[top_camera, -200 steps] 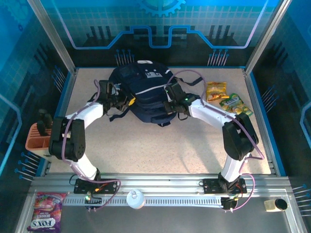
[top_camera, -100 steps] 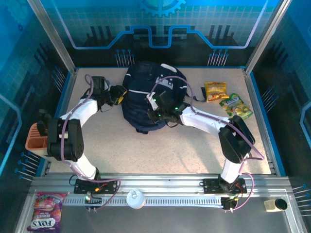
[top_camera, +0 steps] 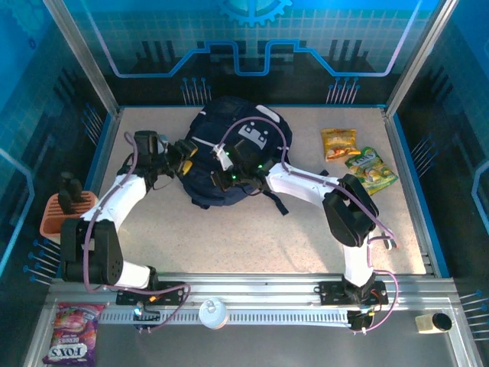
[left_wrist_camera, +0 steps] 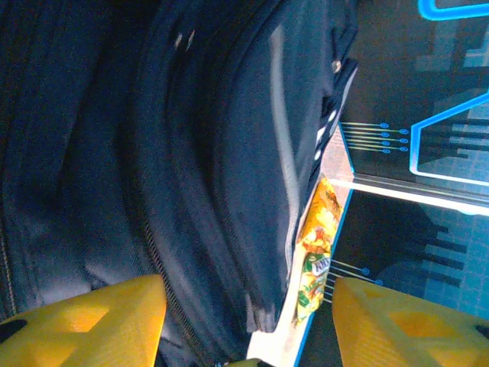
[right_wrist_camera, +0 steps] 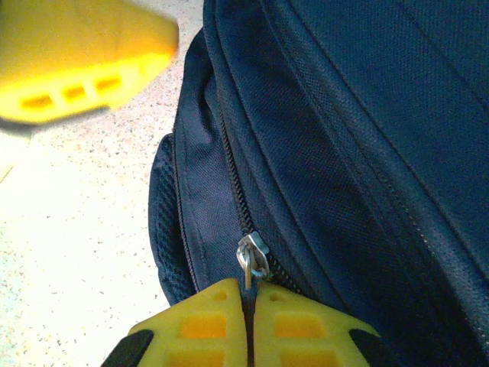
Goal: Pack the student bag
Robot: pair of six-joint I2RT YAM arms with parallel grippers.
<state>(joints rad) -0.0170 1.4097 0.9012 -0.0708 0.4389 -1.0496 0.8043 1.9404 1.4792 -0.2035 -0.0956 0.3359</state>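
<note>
Right wrist: right gripper point(right_wrist_camera: 248, 310) pinches student bag point(right_wrist_camera: 359, 138) zip pull point(right_wrist_camera: 253, 258).

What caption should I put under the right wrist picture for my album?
The right hand pinches the zip pull of the navy student bag.

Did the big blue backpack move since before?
Yes. The student bag has turned and drawn left, away from the yellow snack packet lying on its right, so the gap between them is now wider.
</note>
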